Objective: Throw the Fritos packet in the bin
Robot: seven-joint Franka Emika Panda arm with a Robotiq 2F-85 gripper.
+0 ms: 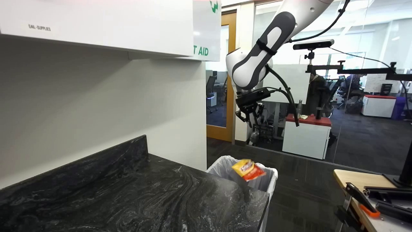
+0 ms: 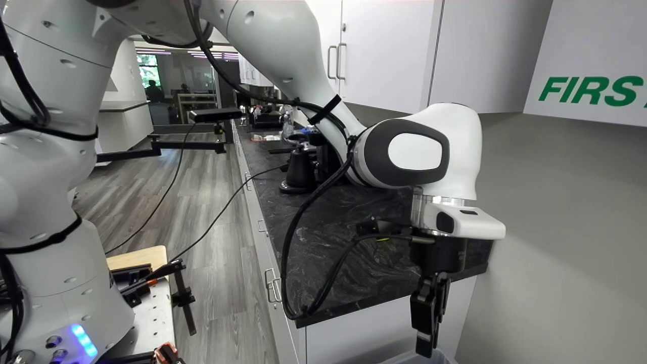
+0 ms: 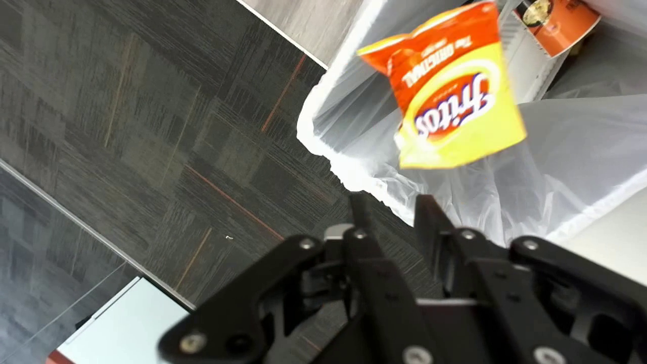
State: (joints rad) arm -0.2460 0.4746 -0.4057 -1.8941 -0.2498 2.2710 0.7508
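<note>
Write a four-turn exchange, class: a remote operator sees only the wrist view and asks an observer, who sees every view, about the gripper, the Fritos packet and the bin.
Operator: I have only the wrist view. Is the gripper close above the Fritos packet?
Observer: No. In an exterior view it hangs well above, with a strip of dark floor showing between them.
Operator: And what stands right beside the bin?
Observer: The end of a black counter, in an exterior view.
</note>
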